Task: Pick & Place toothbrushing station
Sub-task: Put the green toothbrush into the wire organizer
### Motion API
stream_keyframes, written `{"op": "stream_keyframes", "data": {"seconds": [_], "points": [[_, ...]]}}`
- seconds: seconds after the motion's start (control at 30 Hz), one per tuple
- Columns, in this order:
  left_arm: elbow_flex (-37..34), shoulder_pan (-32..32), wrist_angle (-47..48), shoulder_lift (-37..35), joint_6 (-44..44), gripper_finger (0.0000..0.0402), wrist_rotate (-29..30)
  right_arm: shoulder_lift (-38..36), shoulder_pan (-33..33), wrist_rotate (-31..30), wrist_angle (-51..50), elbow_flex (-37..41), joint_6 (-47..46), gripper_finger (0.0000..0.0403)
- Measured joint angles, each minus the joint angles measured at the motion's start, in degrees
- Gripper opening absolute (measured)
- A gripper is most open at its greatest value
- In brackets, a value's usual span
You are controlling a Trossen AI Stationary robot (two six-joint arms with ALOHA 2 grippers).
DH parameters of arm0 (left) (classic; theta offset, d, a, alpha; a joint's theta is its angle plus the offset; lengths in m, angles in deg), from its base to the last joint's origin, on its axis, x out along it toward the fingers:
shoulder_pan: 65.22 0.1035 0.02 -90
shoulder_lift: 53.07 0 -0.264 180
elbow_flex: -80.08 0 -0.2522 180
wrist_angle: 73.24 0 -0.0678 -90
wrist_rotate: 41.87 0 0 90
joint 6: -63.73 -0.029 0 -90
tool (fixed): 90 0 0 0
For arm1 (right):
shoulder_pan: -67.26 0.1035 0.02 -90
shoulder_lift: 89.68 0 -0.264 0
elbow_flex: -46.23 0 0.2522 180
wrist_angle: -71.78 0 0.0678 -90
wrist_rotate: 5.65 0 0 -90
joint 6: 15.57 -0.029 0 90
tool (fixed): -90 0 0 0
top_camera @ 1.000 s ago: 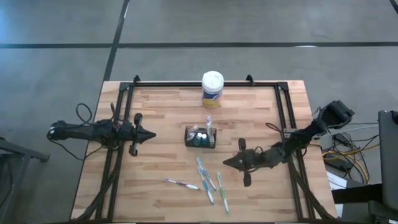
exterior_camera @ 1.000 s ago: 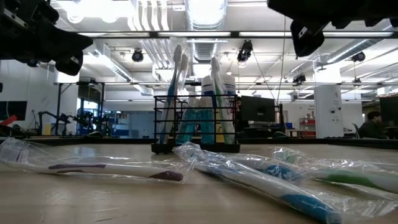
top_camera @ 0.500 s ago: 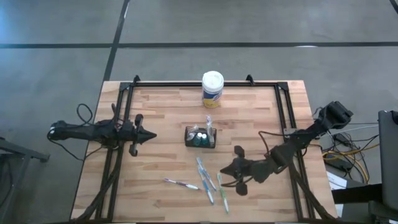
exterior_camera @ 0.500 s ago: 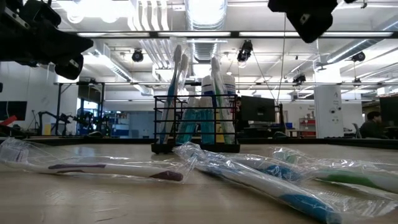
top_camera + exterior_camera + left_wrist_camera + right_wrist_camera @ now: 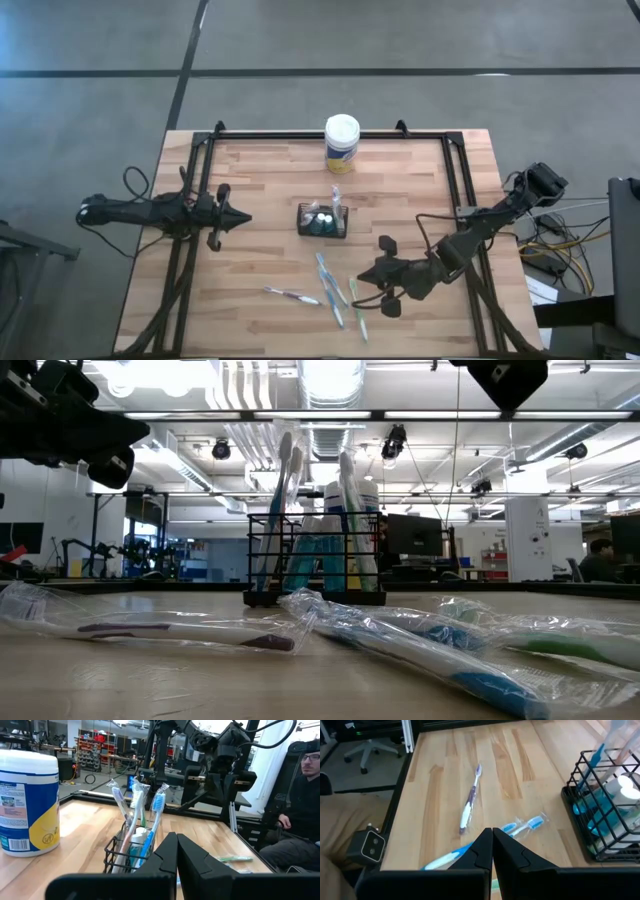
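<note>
The black wire caddy [image 5: 322, 220] stands on its base at the table's middle, with toothbrushes [image 5: 131, 805] and white-capped tubes [image 5: 626, 790] upright in it. Several wrapped toothbrushes [image 5: 336, 290] lie flat between the caddy and the table's near edge, a purple-and-white one [image 5: 470, 806] to their left. My right gripper [image 5: 362, 280] hangs shut and empty above the loose brushes' right side, slanting down. My left gripper [image 5: 244, 217] is shut, level, left of the caddy, pointing at it.
A white-lidded canister [image 5: 342, 143] with a yellow label stands at the far edge, behind the caddy. A black frame [image 5: 455, 170] runs along the table's sides and far edge. A person [image 5: 300, 800] sits beyond the table's right side.
My right gripper has gone toward the table's near edge, closer to the loose toothbrushes, staying shut. In the low view it has moved almost out of the picture's top. Caddy and brushes have not moved.
</note>
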Motion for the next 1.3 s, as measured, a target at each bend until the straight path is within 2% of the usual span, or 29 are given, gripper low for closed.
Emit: {"op": "stream_keyframes", "data": {"seconds": [0.13, 0.27, 0.33, 0.47, 0.57, 0.73, 0.83, 0.97, 1.1, 1.3], "points": [[0.0, 0.0, 0.0, 0.0, 0.0, 0.0005, -0.2, 0.0, 0.5, 0.0, -0.1, 0.1, -1.5, 0.0008], [0.0, 0.0, 0.2, 0.3, 0.0, 0.0004, -2.2, 1.2, 1.1, 0.1, -1.6, -1.3, -8.1, 0.0008], [0.0, 0.0, 0.3, 0.3, 0.2, 0.0003, -2.4, 2.9, 1.2, 0.0, -6.4, -3.6, -14.2, 0.0009], [0.0, -0.3, 0.6, 0.3, 0.3, 0.0003, -2.4, 9.1, 1.1, 2.7, -24.1, -11.3, -27.0, 0.0019], [0.0, -0.3, 0.7, 0.3, 0.4, 0.0003, -2.4, 15.0, 1.1, 6.0, -33.9, -17.8, -32.2, 0.0051], [0.0, -0.3, 0.7, 0.3, 0.1, 0.0003, -2.4, 22.5, 1.0, 8.8, -39.8, -26.3, -35.0, 0.0136], [0.0, -0.3, 0.6, 0.3, 0.1, 0.0004, -2.4, 25.9, 0.5, 9.8, -41.5, -28.7, -36.9, 0.0185], [0.0, -0.3, 0.5, 0.4, 0.0, 0.0004, -2.6, 29.9, -0.8, 14.3, -41.6, -28.9, -39.4, 0.0234], [0.0, -0.3, 0.4, 0.4, 0.0, 0.0004, -3.5, 32.2, -1.3, 15.1, -41.3, -28.8, -39.9, 0.0262], [0.0, -0.4, 0.4, 0.4, -0.8, 0.0004, -3.6, 32.3, -1.4, 15.3, -38.0, -28.4, -39.8, 0.0269]]}}
